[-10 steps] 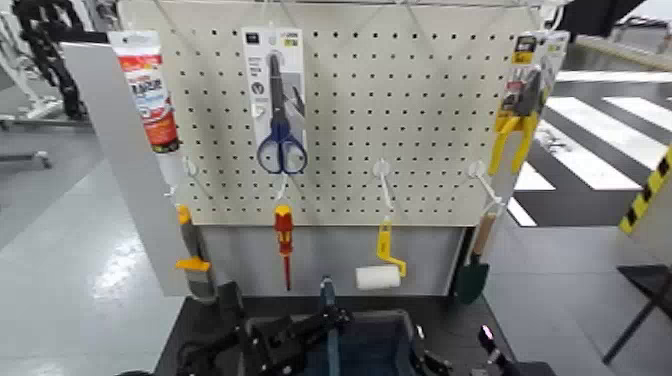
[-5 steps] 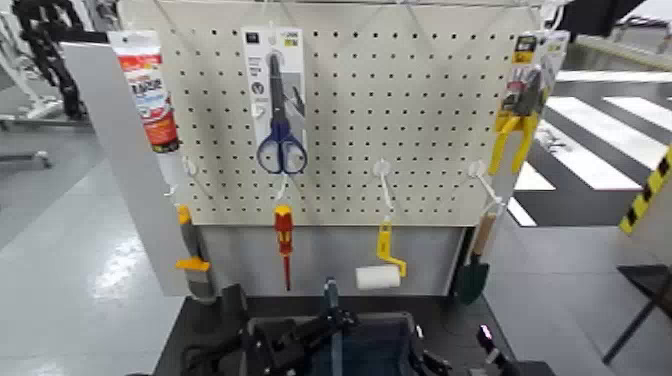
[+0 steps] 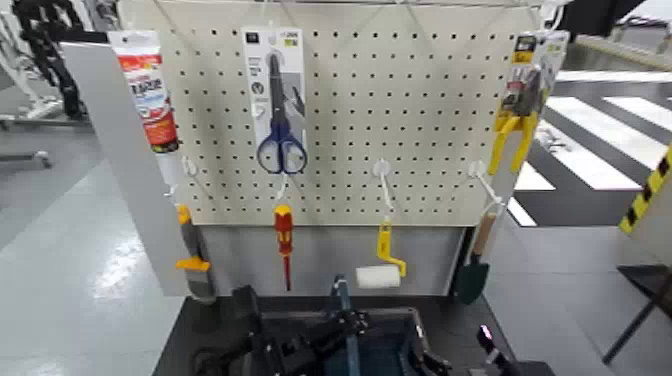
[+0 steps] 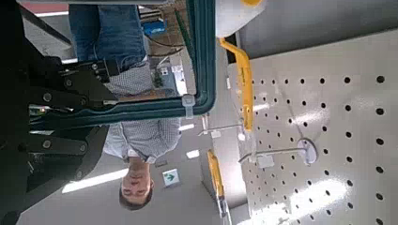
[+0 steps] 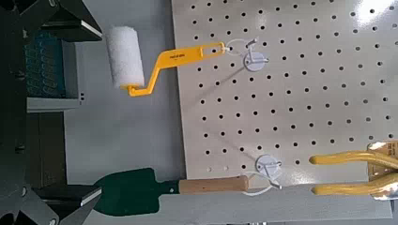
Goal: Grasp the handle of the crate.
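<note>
The slim blue-teal handle (image 3: 345, 325) arches upright over the crate (image 3: 385, 350), a dark blue-grey, dark-rimmed basket lying at the near edge of the scene.

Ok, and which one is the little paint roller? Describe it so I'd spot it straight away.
Find the big cream pegboard and follow its lower edge. Just below, right of the red-and-yellow screwdriver, hangs the paint roller: the only tool with a fluffy white cylinder, on a bent yellow handle.

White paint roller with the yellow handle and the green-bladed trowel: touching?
Apart. In the right wrist view, bare board separates the roller from the trowel.
</note>
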Tool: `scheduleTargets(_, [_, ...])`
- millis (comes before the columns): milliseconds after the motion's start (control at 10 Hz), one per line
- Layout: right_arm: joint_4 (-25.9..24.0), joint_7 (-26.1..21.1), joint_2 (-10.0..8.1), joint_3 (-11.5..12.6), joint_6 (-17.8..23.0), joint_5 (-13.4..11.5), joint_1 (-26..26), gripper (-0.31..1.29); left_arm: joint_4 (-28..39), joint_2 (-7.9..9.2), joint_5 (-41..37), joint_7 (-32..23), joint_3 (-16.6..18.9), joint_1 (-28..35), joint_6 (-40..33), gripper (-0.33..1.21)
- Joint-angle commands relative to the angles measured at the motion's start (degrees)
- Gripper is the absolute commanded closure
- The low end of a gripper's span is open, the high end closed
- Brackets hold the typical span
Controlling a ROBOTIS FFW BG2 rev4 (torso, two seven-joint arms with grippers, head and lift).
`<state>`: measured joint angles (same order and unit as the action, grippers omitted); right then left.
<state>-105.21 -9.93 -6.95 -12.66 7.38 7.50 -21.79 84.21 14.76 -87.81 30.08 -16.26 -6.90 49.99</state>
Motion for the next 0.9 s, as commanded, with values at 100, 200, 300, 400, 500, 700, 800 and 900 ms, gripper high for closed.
scheduleTargets(100, [0.0, -0.01, 0.01, 0.09, 0.0, -0.03, -0.09, 0.15, 0.86, 0.36, -3.42, -0.81, -0.8, 0.84, 1.61, 1.18])
scheduleTargets(200, [0.0, -0.01, 0.1, 0.18, 0.0, -0.03, -0.09, 0.15, 1.74, 0.89, -5.35, -1.77, -0.88, 1.45, 2.4, 1.18])
scheduleTargets(300, [0.0, -0.01, 0.1, 0.26, 0.0, -0.03, -0.09, 0.15, 2.45, 1.41, -6.14, -2.3, -0.88, 1.8, 2.84, 1.18])
scheduleTargets(400, [0.0, -0.01, 0.1, 0.26, 0.0, -0.03, -0.09, 0.15, 3.06, 1.76, -7.29, -2.74, -0.88, 2.07, 3.28, 1.18])
scheduleTargets(500, [0.0, -0.01, 0.1, 0.26, 0.0, -0.03, -0.09, 0.15, 3.5, 2.03, -7.99, -3.0, -0.97, 2.24, 3.63, 1.18])
scheduleTargets(700, [0.0, -0.01, 0.1, 0.26, 0.0, -0.03, -0.09, 0.15, 4.29, 2.64, -9.83, -3.71, -1.23, 2.59, 4.77, 1.18])
scheduleTargets(800, [0.0, -0.01, 0.18, 0.26, 0.0, -0.03, -0.18, 0.15, 4.29, 2.82, -10.71, -3.8, -1.76, 2.59, 4.95, 1.18])
scheduleTargets(900, [0.0, -0.01, 0.18, 0.26, 0.0, -0.03, -0.18, 0.15, 4.38, 2.82, -11.5, -3.97, -2.03, 2.59, 5.74, 1.18])
